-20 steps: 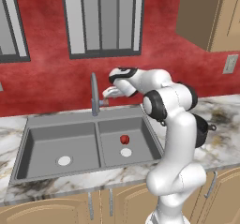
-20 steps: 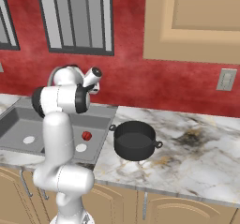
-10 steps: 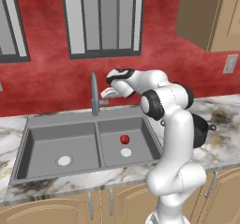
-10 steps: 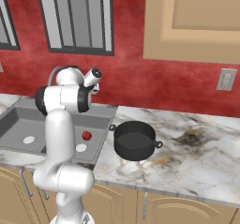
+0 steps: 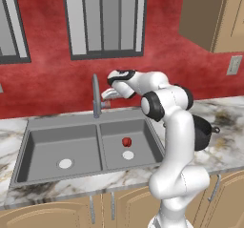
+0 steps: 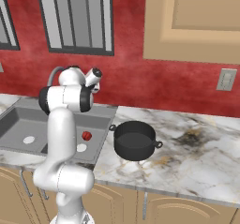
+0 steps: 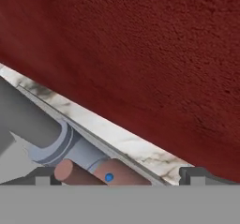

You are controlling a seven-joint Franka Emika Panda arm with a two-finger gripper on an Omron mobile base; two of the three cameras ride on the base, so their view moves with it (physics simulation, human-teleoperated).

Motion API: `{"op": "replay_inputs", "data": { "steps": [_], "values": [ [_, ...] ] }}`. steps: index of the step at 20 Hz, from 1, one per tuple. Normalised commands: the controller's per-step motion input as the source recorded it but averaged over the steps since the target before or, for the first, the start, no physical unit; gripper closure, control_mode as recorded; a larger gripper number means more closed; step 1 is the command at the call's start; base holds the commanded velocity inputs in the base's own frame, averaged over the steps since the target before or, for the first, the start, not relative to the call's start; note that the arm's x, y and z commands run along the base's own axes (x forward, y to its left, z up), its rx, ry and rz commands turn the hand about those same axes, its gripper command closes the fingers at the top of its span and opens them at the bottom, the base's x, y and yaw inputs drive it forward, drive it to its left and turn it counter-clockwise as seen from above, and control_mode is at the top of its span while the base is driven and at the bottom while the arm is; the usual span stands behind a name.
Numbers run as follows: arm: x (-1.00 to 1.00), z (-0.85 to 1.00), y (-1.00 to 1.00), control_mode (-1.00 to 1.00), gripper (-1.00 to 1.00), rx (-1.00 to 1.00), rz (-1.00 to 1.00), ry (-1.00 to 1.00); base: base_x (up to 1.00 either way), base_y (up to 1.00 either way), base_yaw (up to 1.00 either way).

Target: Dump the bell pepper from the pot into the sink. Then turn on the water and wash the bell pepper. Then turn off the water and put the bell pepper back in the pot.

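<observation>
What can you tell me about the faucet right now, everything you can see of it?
The faucet is a slim grey metal spout rising upright from the back rim of the sink, above the divider between basins. In the hand view its grey cylindrical base carries a brownish lever with a blue dot. The gripper sits right beside that lever; contact can't be confirmed. No water is visible.

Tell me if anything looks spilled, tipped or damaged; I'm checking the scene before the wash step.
Nothing stands out. The bell pepper lies in the sink's right basin near the drain, the pot stands upright on the counter, and the gripper is by the faucet.
</observation>
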Motion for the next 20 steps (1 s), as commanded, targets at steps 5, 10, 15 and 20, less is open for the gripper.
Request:
{"op": "replay_inputs", "data": {
  "steps": [5, 10, 15, 20],
  "values": [
    [0.26, -0.12, 0.00, -1.00, -1.00, 0.00, 0.00, 0.00, 0.00, 0.00, 0.00],
    [0.21, -0.14, 0.00, -1.00, -1.00, 0.00, 0.00, 0.00, 0.00, 0.00, 0.00],
    [0.20, -0.15, 0.02, -1.00, 1.00, 0.00, 0.00, 0.00, 0.00, 0.00, 0.00],
    [0.12, -0.07, 0.00, -1.00, 1.00, 0.00, -0.01, -0.01, 0.00, 0.00, 0.00]
  ]
}}
